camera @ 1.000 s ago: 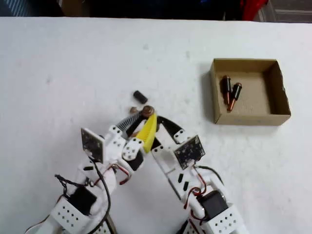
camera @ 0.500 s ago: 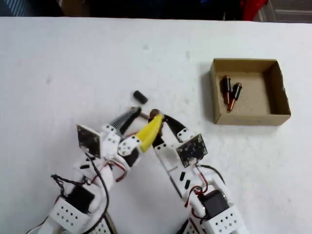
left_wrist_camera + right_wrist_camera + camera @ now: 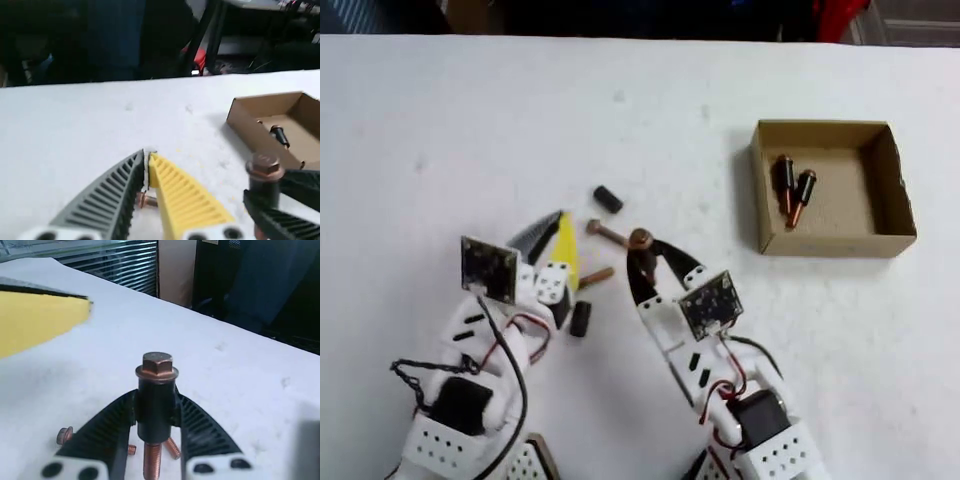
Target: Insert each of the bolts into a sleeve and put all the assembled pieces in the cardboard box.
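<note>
White tabletop (image 3: 440, 120): well apart from the cardboard box (image 3: 825, 245), the right gripper (image 3: 155, 407) clamps a sleeve (image 3: 155, 417), its bolt (image 3: 157, 365) seated; the left gripper (image 3: 147, 162), farther off, is closed, empty. Boxing this piece comes next, I judge.

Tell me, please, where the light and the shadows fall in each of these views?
High view: the table is evenly lit, and the cardboard box throws a soft shadow beside its wall toward the table's middle. Left wrist view: bright table, dark room behind it. Right wrist view: the sleeve in the right tool stands dark against the pale table, with lit blinds behind.
</note>
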